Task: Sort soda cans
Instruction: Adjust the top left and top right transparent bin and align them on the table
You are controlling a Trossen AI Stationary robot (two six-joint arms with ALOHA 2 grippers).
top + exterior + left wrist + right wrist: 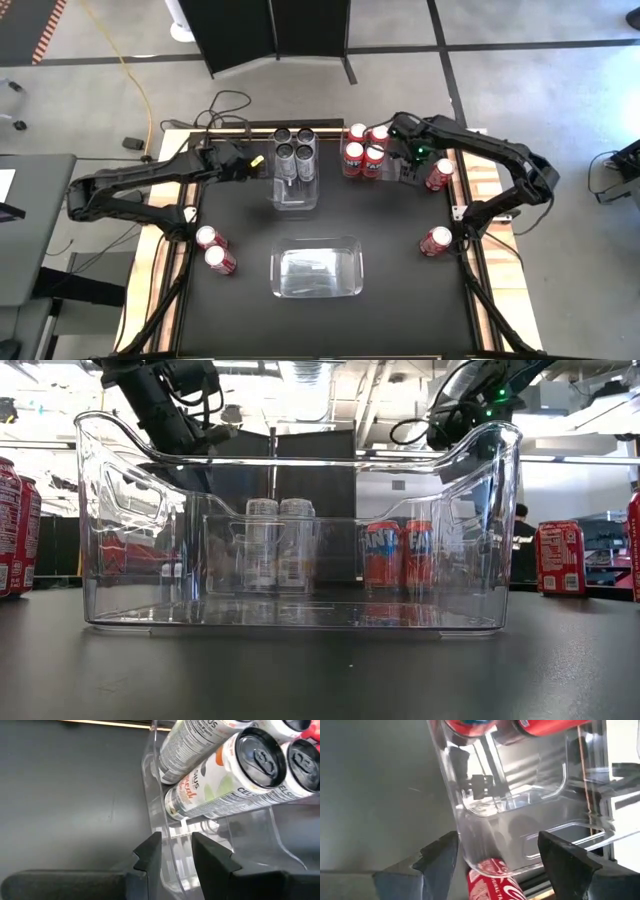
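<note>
Soda cans (pixel 220 775): left tool (pixel 176 851) narrowly parted over bin wall; right tool (pixel 497 855) open over the red cans' bin wall.

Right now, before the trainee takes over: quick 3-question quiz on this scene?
1. How many silver cans stand in the far clear bin?
2. True or false: the near clear bin holds two cans.
3. Where is the left gripper? A) beside the silver cans' bin B) over the near clear bin C) off the table's front edge

Key: 1) four 2) false 3) A
</note>
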